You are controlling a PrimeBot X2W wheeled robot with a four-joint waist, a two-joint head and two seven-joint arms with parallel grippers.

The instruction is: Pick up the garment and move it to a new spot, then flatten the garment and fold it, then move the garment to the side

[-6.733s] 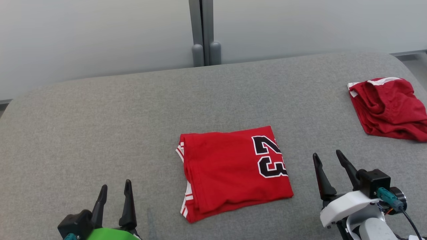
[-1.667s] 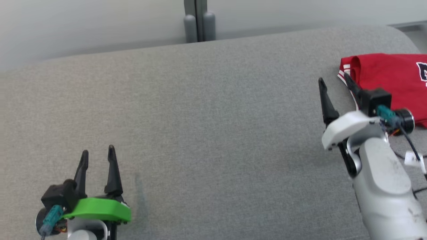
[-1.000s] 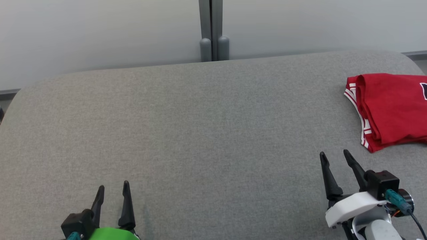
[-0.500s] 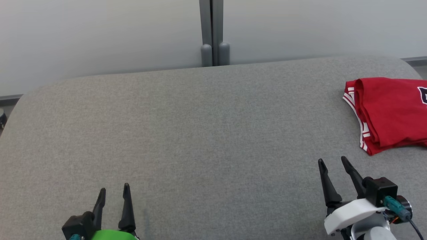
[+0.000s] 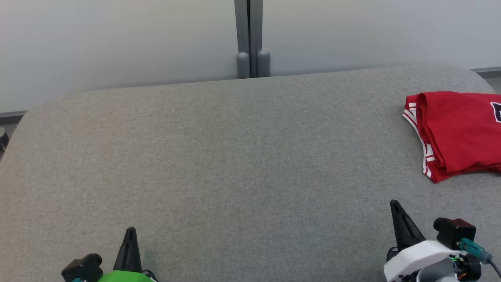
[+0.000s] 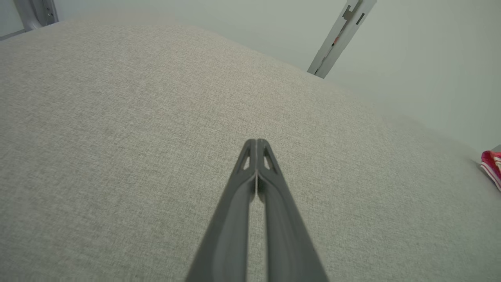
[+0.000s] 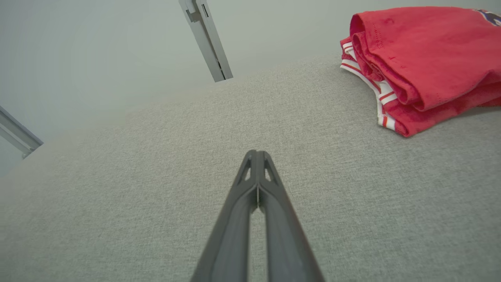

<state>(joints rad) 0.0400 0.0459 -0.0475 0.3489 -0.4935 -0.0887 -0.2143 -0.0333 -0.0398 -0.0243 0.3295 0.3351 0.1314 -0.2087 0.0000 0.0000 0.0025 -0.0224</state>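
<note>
The garment (image 5: 458, 133) is a red jersey with white-striped trim, folded into a neat stack at the far right of the grey surface; it also lies at the upper right of the right wrist view (image 7: 419, 58), and a sliver of it shows at the right edge of the left wrist view (image 6: 492, 168). My right gripper (image 5: 395, 205) sits low at the right, below the garment and apart from it, shut with nothing in it (image 7: 257, 153). My left gripper (image 5: 130, 231) rests at the lower left, far from the garment, shut and empty (image 6: 256, 141).
The grey padded surface (image 5: 235, 156) spreads wide between the two grippers. Behind it stands a pale wall with a grey vertical post (image 5: 252, 43). The surface rounds off at its back left and back right corners.
Both grippers have shut since half a second ago, their fingers now pressed together. Both have also drawn slightly lower in the head view. The garment has not moved.
</note>
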